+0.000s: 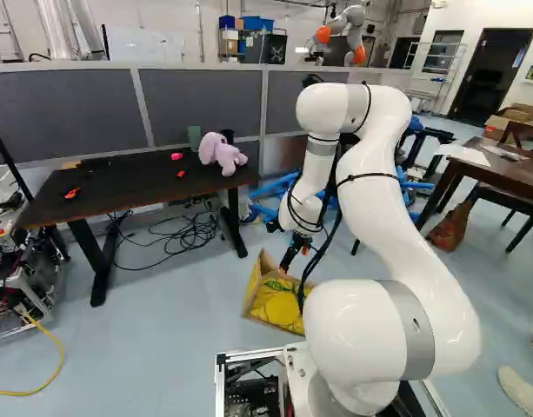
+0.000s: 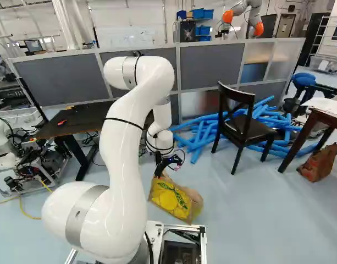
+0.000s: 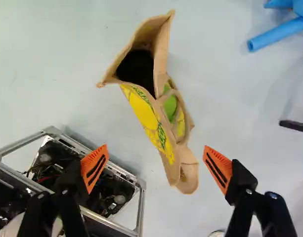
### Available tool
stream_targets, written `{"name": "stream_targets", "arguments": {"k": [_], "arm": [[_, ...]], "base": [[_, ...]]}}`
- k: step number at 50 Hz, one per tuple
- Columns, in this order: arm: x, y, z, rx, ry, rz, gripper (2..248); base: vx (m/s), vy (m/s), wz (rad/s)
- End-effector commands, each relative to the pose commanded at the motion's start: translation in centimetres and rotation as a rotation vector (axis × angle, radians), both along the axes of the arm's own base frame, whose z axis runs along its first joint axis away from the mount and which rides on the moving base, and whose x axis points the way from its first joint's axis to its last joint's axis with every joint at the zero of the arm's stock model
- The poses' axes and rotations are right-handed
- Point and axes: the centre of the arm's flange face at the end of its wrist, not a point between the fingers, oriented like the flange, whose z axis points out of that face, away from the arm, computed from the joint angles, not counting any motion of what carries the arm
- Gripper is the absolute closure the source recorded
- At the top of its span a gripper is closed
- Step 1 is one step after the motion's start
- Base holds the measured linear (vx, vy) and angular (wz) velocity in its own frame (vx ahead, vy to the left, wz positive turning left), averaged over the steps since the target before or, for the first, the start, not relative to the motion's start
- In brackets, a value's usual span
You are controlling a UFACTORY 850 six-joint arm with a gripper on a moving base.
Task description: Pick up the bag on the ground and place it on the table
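Just above the bag, the gripper (image 1: 289,260) hangs downward in the left base view. A tan bag with yellow and green print (image 1: 279,301) rests on the floor close ahead of the base; in the right base view the bag (image 2: 171,199) looks tilted. From the wrist, the gripper (image 3: 156,169) stands open, its orange pads wide apart. The bag (image 3: 147,116) lies mostly ahead of it, mouth gaping, a handle loop on one side, its narrow end reaching toward the gap without touching either pad. A dark table (image 1: 118,186) stands beyond, left of the arm.
A purple plush toy (image 1: 221,154) and small red items sit on the dark table, cables (image 1: 183,234) beneath it. Blue tubes (image 2: 201,135), a black chair (image 2: 242,124) and a brown table (image 1: 501,169) with another bag (image 2: 318,164) lie rightward. Another robot (image 1: 343,33) stands behind the partition.
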Motion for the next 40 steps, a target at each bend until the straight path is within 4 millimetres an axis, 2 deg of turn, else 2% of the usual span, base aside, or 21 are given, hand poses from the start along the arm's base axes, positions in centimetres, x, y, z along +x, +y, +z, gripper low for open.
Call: {"name": "stream_targets", "arguments": {"k": [32,40], "arm": [[0.8,-0.1,-4.8,-0.016,0.024,0.335,3],[1.0,-0.1,-6.1,-0.015,0.031,0.370,3]], "base": [[0.000,0.000,0.000],[0.000,0.000,0.000]]}}
